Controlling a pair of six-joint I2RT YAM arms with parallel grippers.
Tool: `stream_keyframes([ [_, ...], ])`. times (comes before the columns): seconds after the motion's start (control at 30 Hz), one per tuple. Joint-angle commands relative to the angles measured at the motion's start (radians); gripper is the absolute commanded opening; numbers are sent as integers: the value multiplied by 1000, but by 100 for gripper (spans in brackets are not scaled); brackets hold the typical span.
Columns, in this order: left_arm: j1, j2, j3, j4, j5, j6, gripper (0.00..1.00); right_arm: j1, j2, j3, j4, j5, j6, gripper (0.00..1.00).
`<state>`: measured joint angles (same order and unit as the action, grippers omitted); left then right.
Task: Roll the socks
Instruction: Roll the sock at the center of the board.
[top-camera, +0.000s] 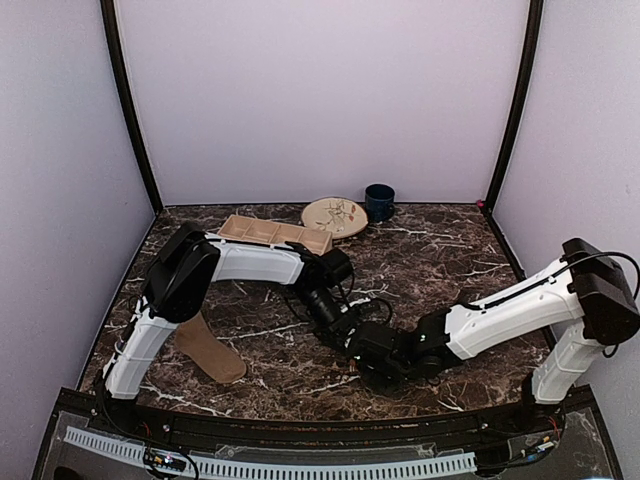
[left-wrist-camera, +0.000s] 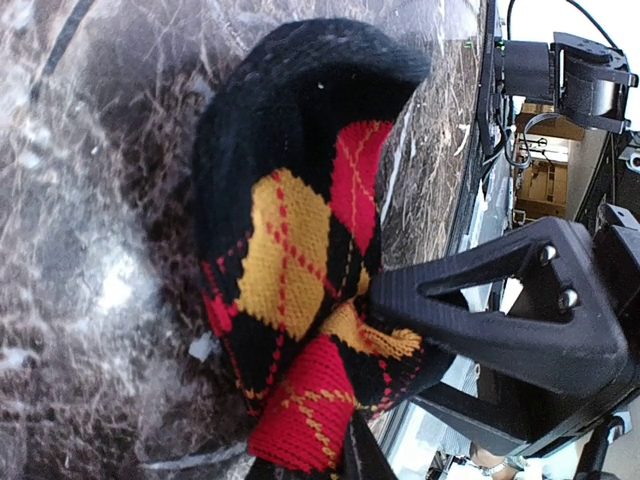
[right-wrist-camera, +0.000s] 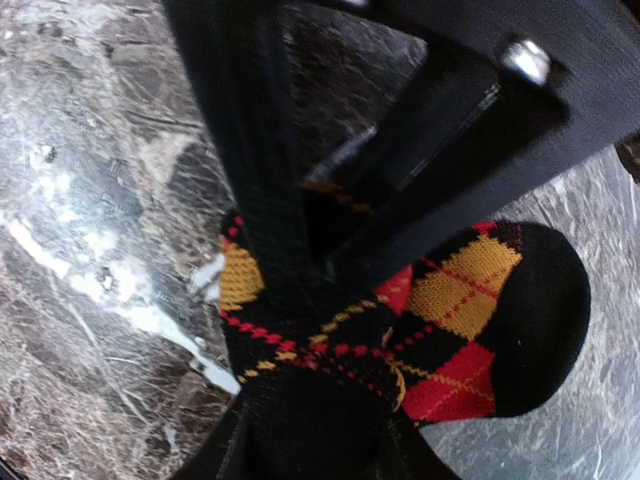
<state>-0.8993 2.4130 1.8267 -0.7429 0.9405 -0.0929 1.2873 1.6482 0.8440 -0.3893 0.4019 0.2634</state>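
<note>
Top external view has the tan sock (top-camera: 210, 350) near the front, lying flat on the table (top-camera: 450, 260) just beside the left arm's base, untouched and well apart from the work. About as near the front, both claws crowd over the argyle sock (left-wrist-camera: 300, 250), which sits bunched on the marble. The left claw (top-camera: 345, 335) is narrow, pinching a gathered fold of it. The right claw (top-camera: 378, 362) has its fingers either side of the sock's dark end, but whether it has bitten I cannot tell. To roll well, I judge one claw should anchor the fold low against the table while the other turns the loose toe over it in short, tight wraps, minding that the crowded fingers do not knock together. Slack fabric would let the roll spring open. Beyond, a compartment tray (top-camera: 275, 233), patterned plate (top-camera: 335, 216) and dark blue mug (top-camera: 379, 201) stand along the far edge
</note>
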Motion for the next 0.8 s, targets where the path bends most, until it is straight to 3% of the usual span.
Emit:
stream_keyframes([
  [0.0, -2, 26, -8, -58, -29, 24, 16, -34, 29, 23, 41, -40, 9, 30],
  [0.2, 6, 7, -43, -20, -38, -6, 25, -67, 13, 5, 47, -80, 25, 22],
  [0.43, 31, -20, -121, 57, -82, -86, 53, -78, 5, 3, 50, -101, 27, 17],
  [0.77, 64, -70, -234, 148, -161, -185, 57, -89, -10, -7, 60, -150, 41, 14],
])
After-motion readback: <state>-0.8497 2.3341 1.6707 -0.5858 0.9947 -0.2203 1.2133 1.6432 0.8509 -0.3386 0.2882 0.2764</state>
